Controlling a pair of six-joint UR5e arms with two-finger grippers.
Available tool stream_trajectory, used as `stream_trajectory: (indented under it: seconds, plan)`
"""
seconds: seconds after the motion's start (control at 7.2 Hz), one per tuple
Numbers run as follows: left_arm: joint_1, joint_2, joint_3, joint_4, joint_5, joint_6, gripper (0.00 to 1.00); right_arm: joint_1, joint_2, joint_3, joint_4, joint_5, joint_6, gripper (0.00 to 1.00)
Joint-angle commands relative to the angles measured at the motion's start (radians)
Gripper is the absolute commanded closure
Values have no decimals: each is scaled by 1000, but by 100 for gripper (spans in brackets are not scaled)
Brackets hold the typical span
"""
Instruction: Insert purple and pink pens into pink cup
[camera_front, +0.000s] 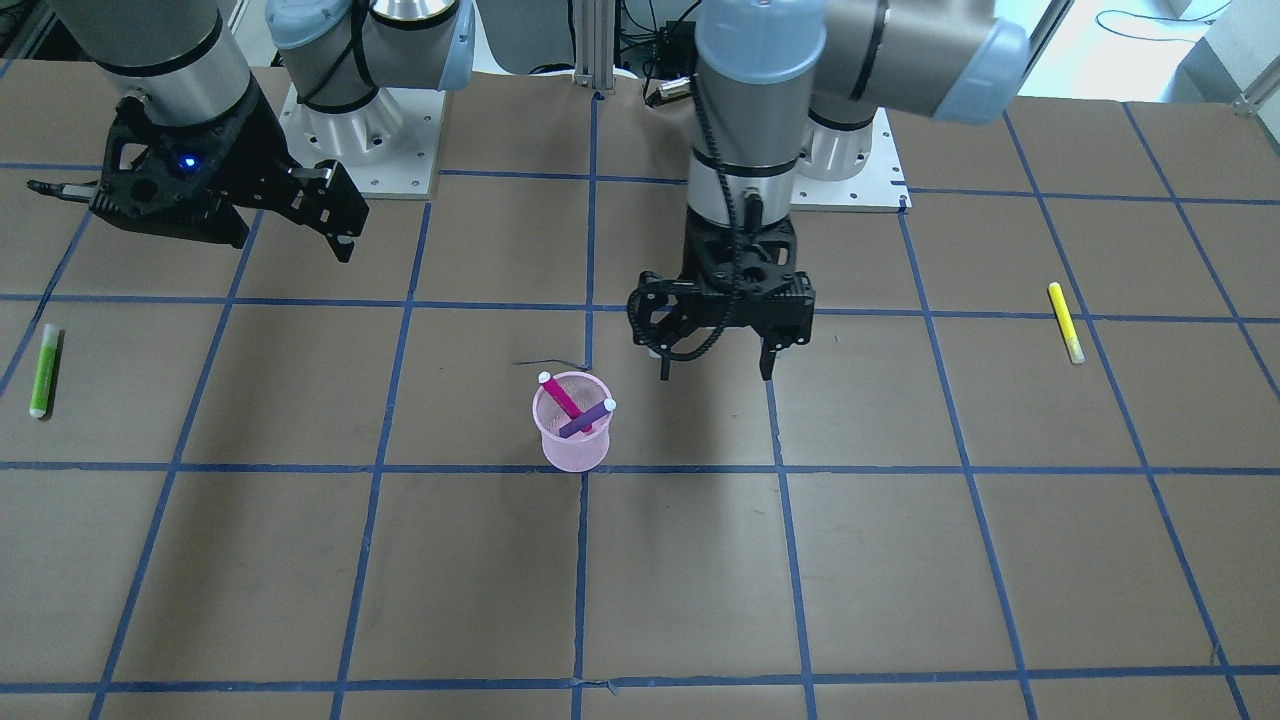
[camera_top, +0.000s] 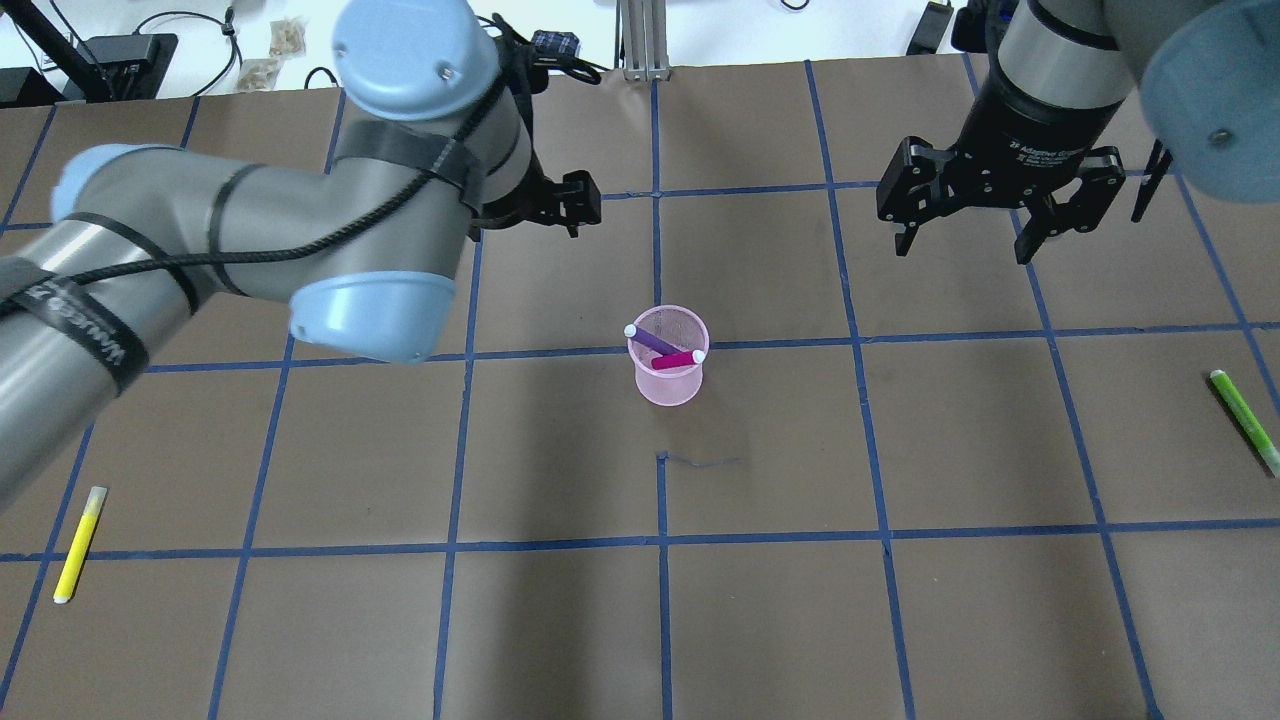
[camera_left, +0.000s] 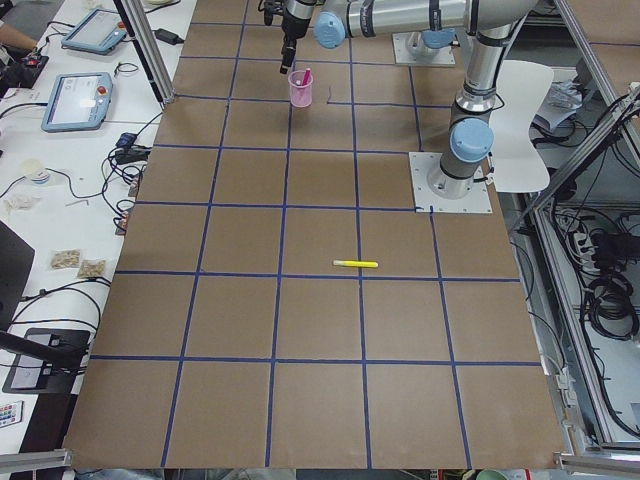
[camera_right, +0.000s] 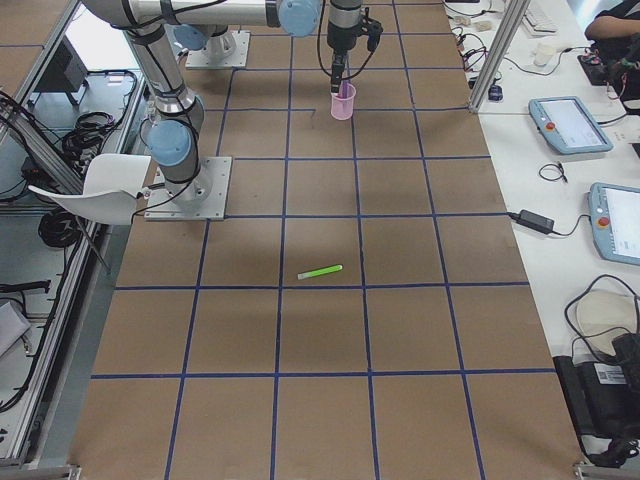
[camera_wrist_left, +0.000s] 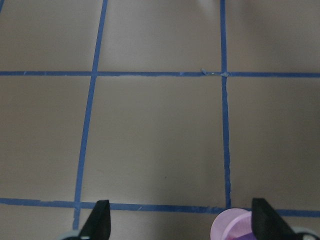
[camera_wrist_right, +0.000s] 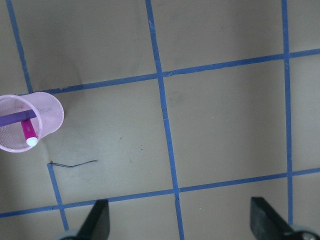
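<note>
The pink mesh cup (camera_front: 573, 445) stands upright near the table's middle; it also shows in the overhead view (camera_top: 670, 383). The pink pen (camera_front: 560, 396) and the purple pen (camera_front: 590, 417) both stand slanted inside it, crossing each other. My left gripper (camera_front: 715, 372) is open and empty, hovering high beside the cup, on my left side of it; its wrist view shows the cup's rim (camera_wrist_left: 232, 229) at the bottom edge. My right gripper (camera_top: 962, 252) is open and empty, high and well off to the cup's side; its wrist view shows the cup (camera_wrist_right: 30, 125) at the left.
A yellow pen (camera_front: 1065, 322) lies on the brown table on my left side. A green pen (camera_front: 43, 370) lies on my right side. Blue tape lines grid the table. A thin dark wire scrap (camera_front: 550, 363) lies close behind the cup.
</note>
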Motion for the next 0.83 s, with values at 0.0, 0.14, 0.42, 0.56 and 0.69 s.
stream_trajectory:
  seconds: [0.0,0.14,0.42,0.56,0.69]
  plan:
    - [137,67,104,-296,-130,136,0,0,0,0,0,-1,1,0]
    - [160,87,174,-419,-95,162,0,0,0,0,0,-2,-1,0]
    - [173,110,253,-541,-6,178,0,0,0,0,0,-1,1,0]
    - [168,114,229,-529,84,221,0,0,0,0,1,-2,-1,0]
    - [179,99,197,-524,77,243,0,0,0,0,1,-2,-1,0]
